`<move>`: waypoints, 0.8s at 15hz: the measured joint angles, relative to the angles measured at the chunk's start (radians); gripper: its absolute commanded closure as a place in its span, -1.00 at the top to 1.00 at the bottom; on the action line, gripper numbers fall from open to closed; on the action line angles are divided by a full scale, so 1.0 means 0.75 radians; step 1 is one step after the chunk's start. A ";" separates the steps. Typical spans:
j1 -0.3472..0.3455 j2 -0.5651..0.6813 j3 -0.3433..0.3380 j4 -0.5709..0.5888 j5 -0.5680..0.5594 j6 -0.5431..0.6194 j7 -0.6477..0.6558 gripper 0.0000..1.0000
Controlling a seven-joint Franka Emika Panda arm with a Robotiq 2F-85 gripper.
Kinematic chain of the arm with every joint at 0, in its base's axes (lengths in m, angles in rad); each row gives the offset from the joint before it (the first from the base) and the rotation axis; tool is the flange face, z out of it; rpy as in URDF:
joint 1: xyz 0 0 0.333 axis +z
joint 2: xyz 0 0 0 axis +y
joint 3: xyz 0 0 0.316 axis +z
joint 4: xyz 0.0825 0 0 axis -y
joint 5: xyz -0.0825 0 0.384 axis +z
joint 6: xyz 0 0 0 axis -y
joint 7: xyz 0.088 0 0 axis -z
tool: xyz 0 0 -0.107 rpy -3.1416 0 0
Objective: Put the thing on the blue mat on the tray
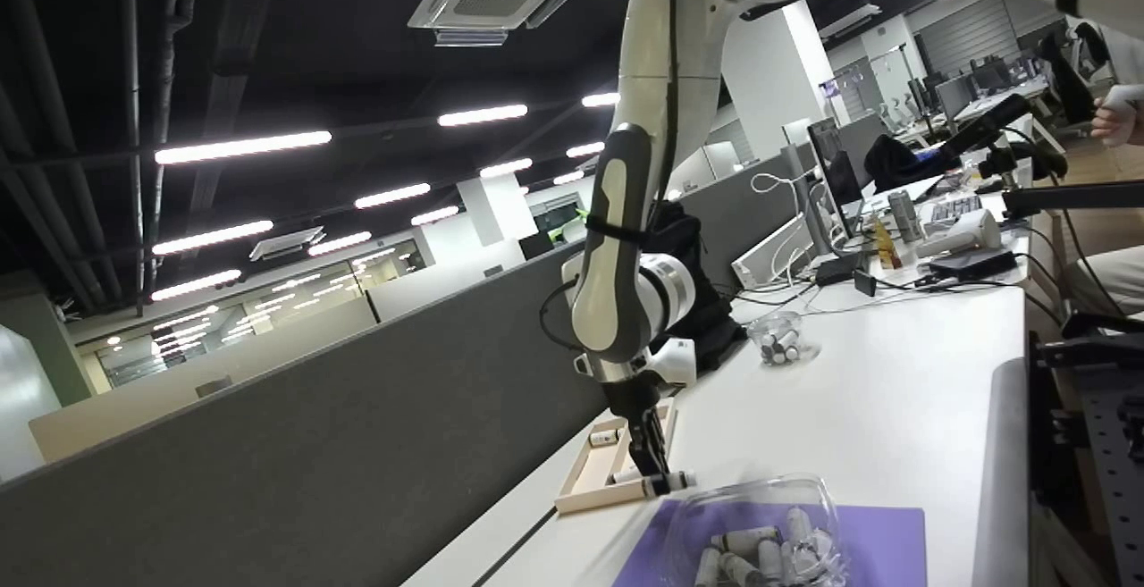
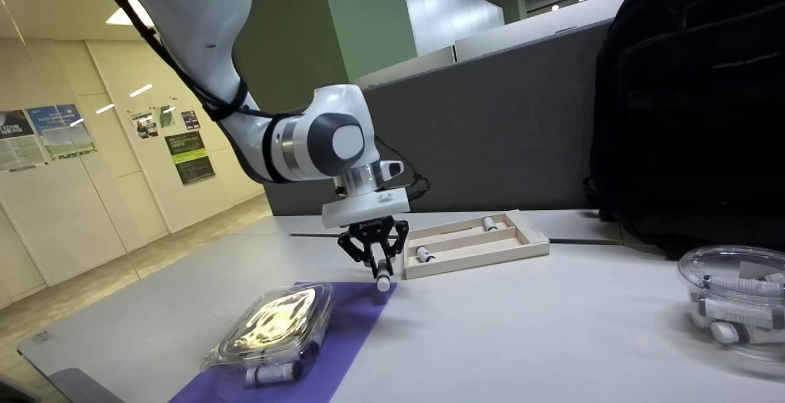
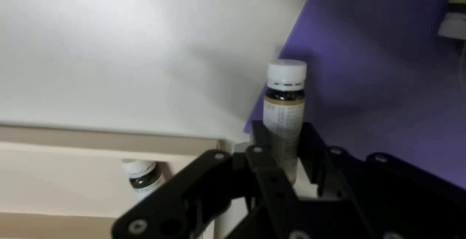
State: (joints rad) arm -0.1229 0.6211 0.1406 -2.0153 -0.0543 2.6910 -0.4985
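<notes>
Found gripper (image 3: 284,128) clamped around one white-capped bottle (image 3: 285,117), held just above a corner of the blue mat (image 2: 346,323). Noted the tray (image 2: 478,262) just beside the gripper, bearing two more bottles (image 2: 425,254) in separate compartments, and, slightly farther, a clear box (image 2: 279,323) of bottles (image 1: 744,540) on the mat. Recorded, well apart from the gripper, a round clear tub (image 2: 714,265).

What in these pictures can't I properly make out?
Held bottle: label print too blurred to read, wrist view.
Tray bottle: base hidden by the gripper, wrist view.
Blue mat: cut off by the bottom edge, both exterior views.
Tray: cut off by left and bottom edges, wrist view.
</notes>
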 measured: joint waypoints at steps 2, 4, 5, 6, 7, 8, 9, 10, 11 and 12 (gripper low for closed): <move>-0.013 -0.022 -0.002 0.033 0.001 -0.010 0.000 -0.87; -0.021 -0.031 -0.013 0.087 0.001 -0.031 0.001 -0.87; -0.021 -0.029 -0.022 0.122 0.001 -0.049 0.003 -0.87; -0.022 -0.023 -0.031 0.157 0.001 -0.068 0.004 -0.87; -0.022 -0.012 -0.039 0.196 0.002 -0.089 0.007 -0.87; -0.022 0.005 -0.047 0.238 0.004 -0.113 0.011 -0.87; -0.022 0.028 -0.054 0.281 0.006 -0.138 0.016 -0.87; -0.021 0.055 -0.062 0.325 0.008 -0.161 0.024 -0.87; -0.021 0.086 -0.069 0.370 0.009 -0.182 0.036 -0.87; -0.021 0.119 -0.075 0.411 0.009 -0.200 0.045 -0.87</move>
State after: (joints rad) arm -0.1386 0.7106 0.0843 -1.7068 -0.0474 2.5414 -0.4648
